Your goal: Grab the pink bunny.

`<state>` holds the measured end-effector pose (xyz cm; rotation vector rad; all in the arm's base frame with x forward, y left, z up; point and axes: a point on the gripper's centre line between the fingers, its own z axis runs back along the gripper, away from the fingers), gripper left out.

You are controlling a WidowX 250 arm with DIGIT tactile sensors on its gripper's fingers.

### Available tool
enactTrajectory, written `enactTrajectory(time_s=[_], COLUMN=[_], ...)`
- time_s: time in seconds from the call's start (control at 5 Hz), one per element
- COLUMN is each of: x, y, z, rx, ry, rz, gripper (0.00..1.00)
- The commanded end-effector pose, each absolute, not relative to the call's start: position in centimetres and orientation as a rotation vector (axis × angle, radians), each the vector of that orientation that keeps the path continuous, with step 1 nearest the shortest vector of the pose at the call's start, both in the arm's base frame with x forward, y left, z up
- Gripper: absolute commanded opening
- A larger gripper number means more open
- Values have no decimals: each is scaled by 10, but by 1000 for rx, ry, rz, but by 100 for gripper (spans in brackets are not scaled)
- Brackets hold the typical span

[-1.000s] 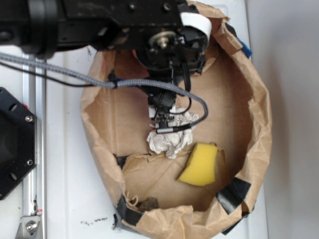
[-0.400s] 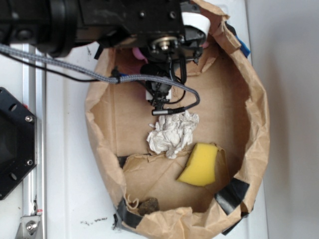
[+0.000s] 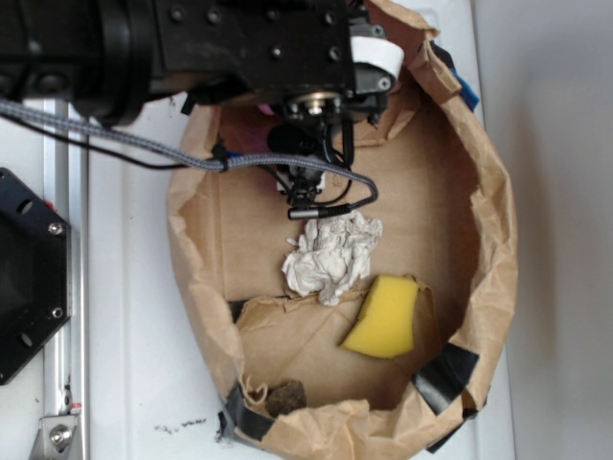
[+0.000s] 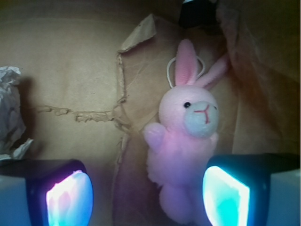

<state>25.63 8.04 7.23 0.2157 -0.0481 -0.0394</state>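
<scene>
Your hand [image 4: 148, 195] hung spread and empty over the paper-bag tray [image 3: 498, 240], its two lit fingers [image 4: 225, 195] at the wrist view's lower corners. The pink bunny [image 4: 186, 141] lay face-up on the brown paper, offset toward the finger at 5 o'clock. Nothing was grasped yet; centring, descent and closing remained. The crumpled paper ball [image 3: 330, 254] and yellow sponge [image 3: 385, 316] sat apart at 6 o'clock in the exterior view.

The bunny [image 4: 184, 150], a fluffy light-pink plush with two long ears pointing up, a pale muzzle, a black eye and stubby limbs, lies face-up on brown paper, a white loop behind its ears.
</scene>
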Motion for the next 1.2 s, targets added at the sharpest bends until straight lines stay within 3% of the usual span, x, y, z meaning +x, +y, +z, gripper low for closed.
enactTrajectory(time_s=[0.0, 0.2, 0.4, 1.0], x=[265, 266, 265, 275], y=[84, 92, 89, 94], z=[67, 61, 51, 34], rx=[236, 261, 234, 234], ry=[-43, -36, -67, -54], rz=[-48, -36, -63, -85], gripper=[100, 100, 100, 100])
